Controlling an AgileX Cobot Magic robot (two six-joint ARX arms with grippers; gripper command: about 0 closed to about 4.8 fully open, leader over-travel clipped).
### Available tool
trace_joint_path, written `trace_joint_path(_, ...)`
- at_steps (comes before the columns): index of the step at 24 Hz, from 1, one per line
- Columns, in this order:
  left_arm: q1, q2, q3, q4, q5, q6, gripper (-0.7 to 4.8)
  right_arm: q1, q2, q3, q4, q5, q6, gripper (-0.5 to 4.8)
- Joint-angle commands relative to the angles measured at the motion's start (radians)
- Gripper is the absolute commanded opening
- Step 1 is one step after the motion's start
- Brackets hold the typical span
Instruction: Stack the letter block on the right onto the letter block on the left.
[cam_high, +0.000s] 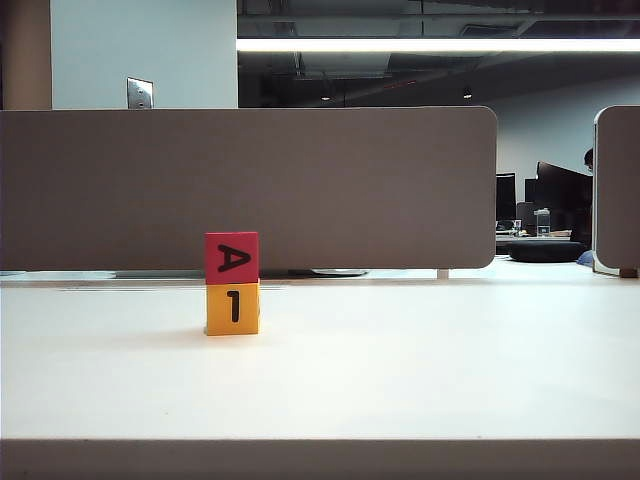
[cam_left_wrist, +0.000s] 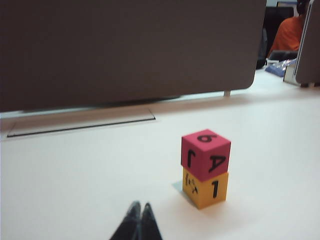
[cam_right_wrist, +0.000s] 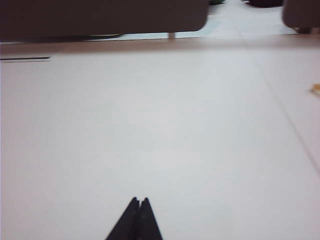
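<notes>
Blocks stood stacked on the white table (cam_high: 420, 370): red block (cam_high: 232, 257) atop yellow block (cam_high: 232, 309), before a gray divider (cam_high: 300, 185). Left gripper (cam_left_wrist: 139, 207), fingers together, hung near them; right gripper (cam_right_wrist: 139, 201), likewise closed, over bare tabletop.

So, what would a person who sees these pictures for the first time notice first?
The eye goes first to the red block with the letter A, which sits squarely on the yellow block marked 1, left of the middle of the white table. The left gripper is shut, apart from the stack ahead of it to the right, and the right gripper is shut over bare table.
</notes>
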Motion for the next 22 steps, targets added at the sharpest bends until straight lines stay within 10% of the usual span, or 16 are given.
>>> trace_joint_path(1, 0.008, -0.012, 0.004, 0.016, 0.002, -0.002, -0.05, -0.086, -0.003, -0.005, 0.018, 0.000, -0.003, -0.01)
trace_joint_path(22, 0.392, -0.012, 0.004, 0.011, 0.005, -0.002, -0.05, -0.323, -0.003, -0.005, 0.018, 0.000, -0.003, -0.01)
